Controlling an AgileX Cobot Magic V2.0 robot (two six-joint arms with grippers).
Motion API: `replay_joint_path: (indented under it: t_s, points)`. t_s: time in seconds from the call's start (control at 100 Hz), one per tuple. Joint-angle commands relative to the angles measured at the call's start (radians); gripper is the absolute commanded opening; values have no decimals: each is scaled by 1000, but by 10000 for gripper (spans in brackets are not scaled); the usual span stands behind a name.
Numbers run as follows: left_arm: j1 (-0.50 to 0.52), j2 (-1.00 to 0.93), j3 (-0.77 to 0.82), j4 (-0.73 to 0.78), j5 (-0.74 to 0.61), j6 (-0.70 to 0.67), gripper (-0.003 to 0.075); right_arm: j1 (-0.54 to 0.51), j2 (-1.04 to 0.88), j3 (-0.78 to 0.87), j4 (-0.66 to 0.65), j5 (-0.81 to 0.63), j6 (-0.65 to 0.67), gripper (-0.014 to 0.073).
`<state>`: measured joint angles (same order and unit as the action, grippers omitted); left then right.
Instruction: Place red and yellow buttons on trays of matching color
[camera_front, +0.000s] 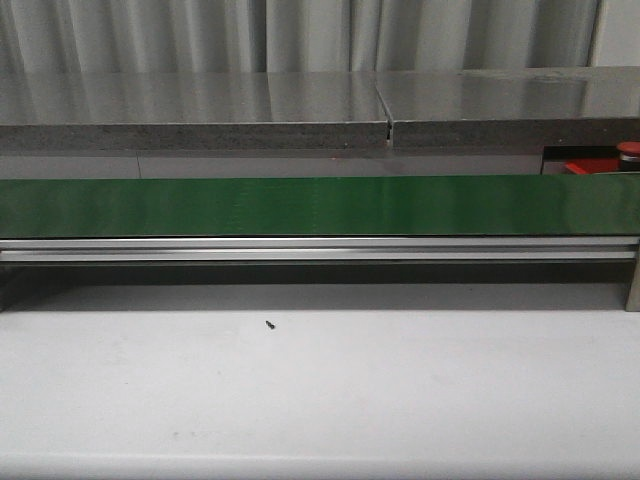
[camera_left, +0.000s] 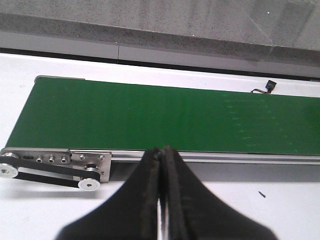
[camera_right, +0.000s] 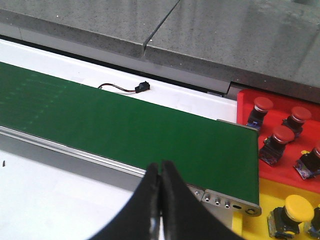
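1. A lab or workshop test cell is showing here: a long green conveyor belt is running across the middle of the front view on an aluminium rail
2. Its bare pulleys and drive belt are sitting exposed at lower left of the left wrist view
3. A loose wired sensor is lying beside the belt, with grey stone-like slabs and a pale curtain filling the top
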<state>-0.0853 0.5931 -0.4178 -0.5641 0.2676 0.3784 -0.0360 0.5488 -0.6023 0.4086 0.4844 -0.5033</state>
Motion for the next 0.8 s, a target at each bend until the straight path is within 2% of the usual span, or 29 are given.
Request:
replay_joint_path:
  t_s: [0.0, 0.27, 0.34, 0.53, 0.65, 0.79]
  points:
    - [-8, 0, -29, -14, -66, -2, -19, 3, 0, -25, 12, -66, -8, -99]
    - [-8, 0, -29, -14, -66, -2, -19, 3, -8, -24, -27, -91, 7, -99]
    - [-8, 0, -29, -14, -66, -2, -19, 9, -35, -8, -83, -104, 63, -99]
    - [-8, 0, -29, -14, -66, -2, -19, 48, -155, 114, -303, -232, 324, -99]
    - [-8, 0, -29, -14, -66, -2, -19, 54, -250, 216, -355, -313, 403, -99]
    - [-8, 0, -29, -14, -66, -2, -19, 54, -374, 353, -384, -371, 432, -99]
